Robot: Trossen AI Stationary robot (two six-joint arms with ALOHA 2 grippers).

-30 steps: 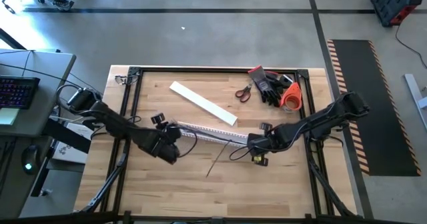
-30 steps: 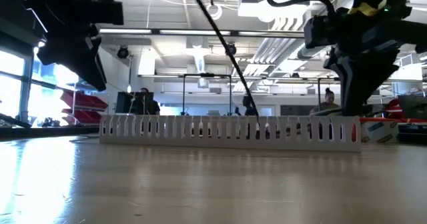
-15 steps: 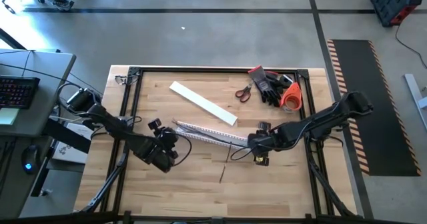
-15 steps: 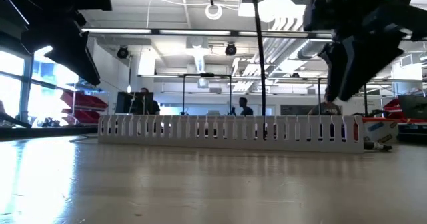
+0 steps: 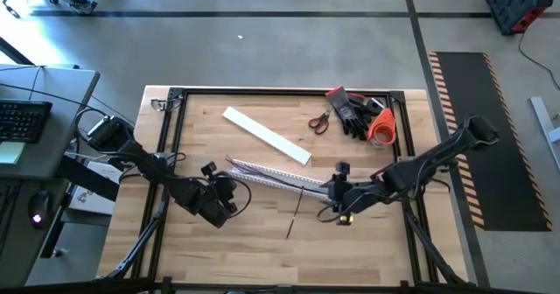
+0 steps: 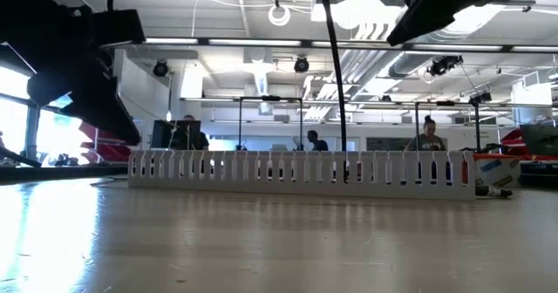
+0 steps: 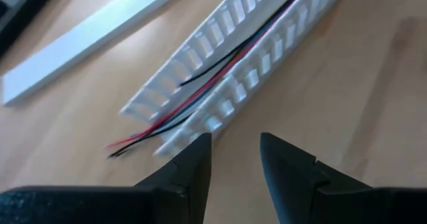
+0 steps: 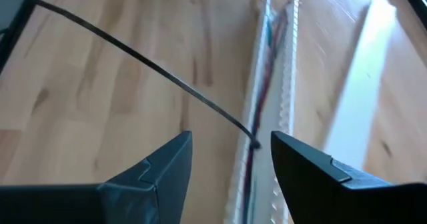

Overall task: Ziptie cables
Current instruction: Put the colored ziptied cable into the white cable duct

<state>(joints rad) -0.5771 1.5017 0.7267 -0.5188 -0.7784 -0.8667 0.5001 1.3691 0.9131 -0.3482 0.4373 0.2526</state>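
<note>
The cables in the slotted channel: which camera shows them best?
Left wrist view: the cables lie red and dark inside the channel, ends sticking out. Right wrist view shows them blurred, high view as a thin line, low view hides them.

Thin red, black and blue cables (image 7: 200, 94) lie lengthwise inside the slotted white channel (image 7: 247, 77).

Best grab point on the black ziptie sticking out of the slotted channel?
Probably the ziptie's free tail, out over bare wood and clear of the channel. Come from above with fingers across the thin strap; its other end is caught among the cables.
</note>
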